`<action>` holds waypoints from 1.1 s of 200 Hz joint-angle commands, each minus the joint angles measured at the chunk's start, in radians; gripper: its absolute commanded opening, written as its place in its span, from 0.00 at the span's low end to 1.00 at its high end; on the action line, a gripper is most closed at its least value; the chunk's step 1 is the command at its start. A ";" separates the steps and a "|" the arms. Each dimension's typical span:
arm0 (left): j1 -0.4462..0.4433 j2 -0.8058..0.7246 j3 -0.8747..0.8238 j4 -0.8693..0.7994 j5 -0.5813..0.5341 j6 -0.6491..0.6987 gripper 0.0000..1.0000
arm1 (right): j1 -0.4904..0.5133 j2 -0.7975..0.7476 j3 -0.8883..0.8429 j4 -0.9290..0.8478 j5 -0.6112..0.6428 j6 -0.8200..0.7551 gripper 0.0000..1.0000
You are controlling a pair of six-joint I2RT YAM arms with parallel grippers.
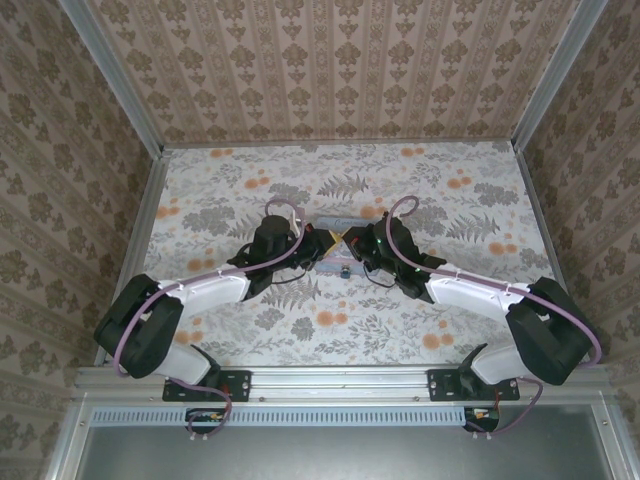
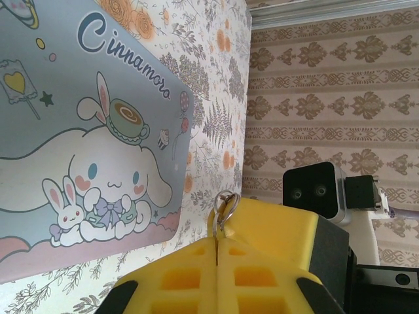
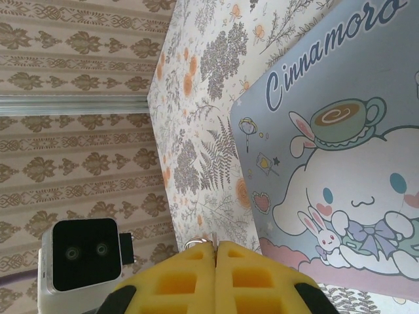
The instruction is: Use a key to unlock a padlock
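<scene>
My two grippers meet tip to tip over the middle of the table, the left gripper (image 1: 322, 243) facing the right gripper (image 1: 358, 243). In the left wrist view the left gripper (image 2: 216, 239) has its yellow fingers pressed together on a small metal key ring (image 2: 226, 201), which sticks up from the seam against the right arm's yellow finger (image 2: 281, 229). In the right wrist view the right gripper (image 3: 215, 245) is shut on a thin metal sliver, the key (image 3: 214, 237), with the ring (image 3: 196, 244) just left of it. The padlock is visible from above, just in front of the gripper tips.
A pastel blue-pink cartoon tin (image 2: 65, 98) lies flat on the floral table right behind the fingertips, also seen in the right wrist view (image 3: 340, 163) and from above (image 1: 338, 222). Patterned walls (image 1: 330, 60) enclose the table on three sides.
</scene>
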 commanded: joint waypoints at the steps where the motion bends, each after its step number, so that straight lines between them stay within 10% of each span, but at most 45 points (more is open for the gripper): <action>1: -0.005 0.005 0.016 0.009 0.006 0.027 0.00 | -0.020 -0.006 0.010 -0.014 0.006 -0.002 0.27; 20: 0.006 -0.006 0.024 -0.032 0.030 0.070 0.00 | -0.075 -0.078 -0.021 -0.074 0.007 -0.053 0.52; 76: 0.080 -0.065 0.098 -0.283 0.171 0.336 0.00 | -0.241 -0.211 -0.060 -0.179 -0.195 -0.303 0.64; 127: 0.132 -0.105 0.185 -0.480 0.259 0.600 0.00 | -0.321 -0.115 -0.073 0.019 -0.551 -0.516 0.63; 220: 0.167 0.024 0.257 -0.387 0.463 0.646 0.00 | -0.324 0.139 -0.055 0.461 -0.735 -0.342 0.47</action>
